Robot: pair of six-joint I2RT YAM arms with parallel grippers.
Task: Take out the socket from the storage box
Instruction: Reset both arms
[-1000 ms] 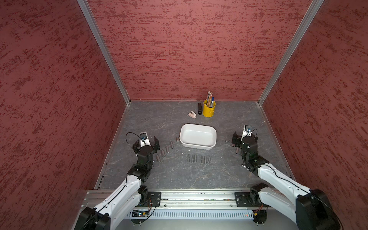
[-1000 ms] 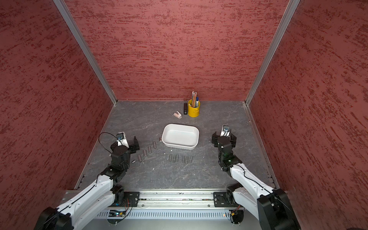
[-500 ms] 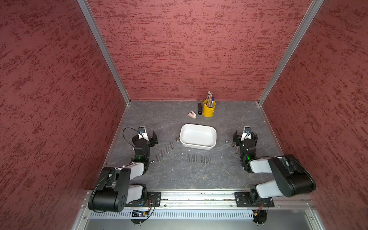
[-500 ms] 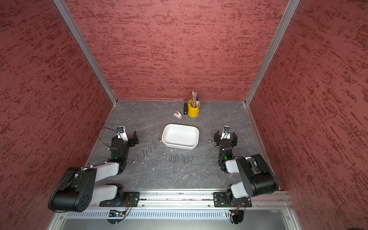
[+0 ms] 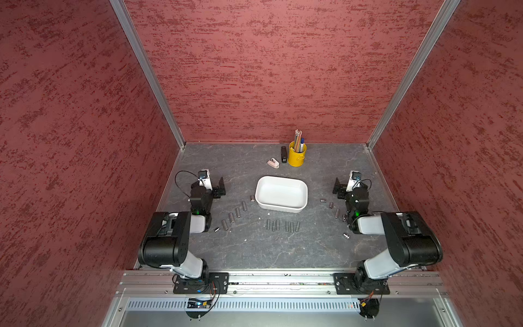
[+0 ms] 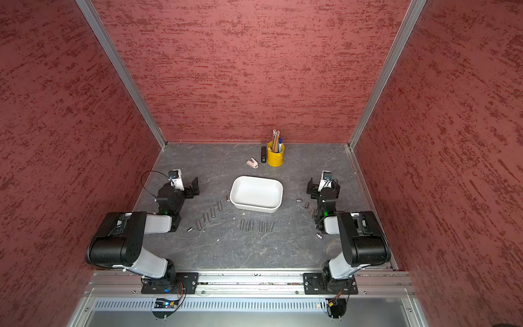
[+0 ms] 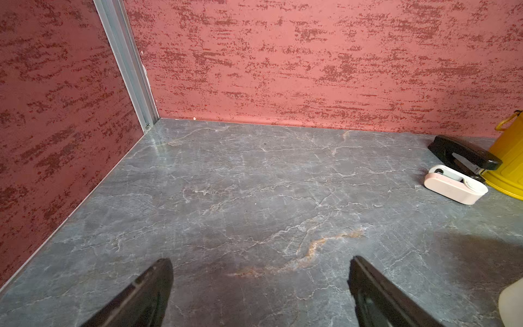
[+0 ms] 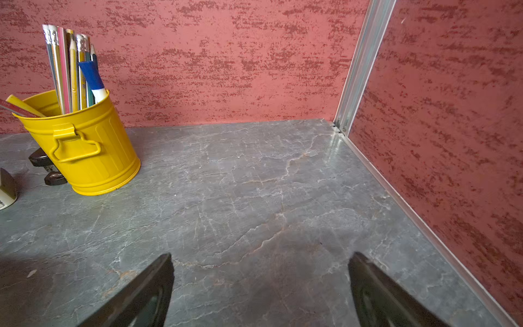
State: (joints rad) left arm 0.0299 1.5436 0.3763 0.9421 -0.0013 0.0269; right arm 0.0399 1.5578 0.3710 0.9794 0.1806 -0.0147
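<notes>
Both end effectors, left (image 7: 260, 262) and right (image 8: 261, 256), sit low over bare worktop (image 5: 254, 249), jaws apart, empty. Between them the box (image 5: 280, 194) looks empty; sockets (image 5: 286, 226) lie outside, around it. Task seems finished: park arms without nudging sockets.

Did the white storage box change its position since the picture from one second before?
No. In both top views the storage box lies where it did, with the same gap to the yellow pen cup behind it, and turned the same way.
</notes>
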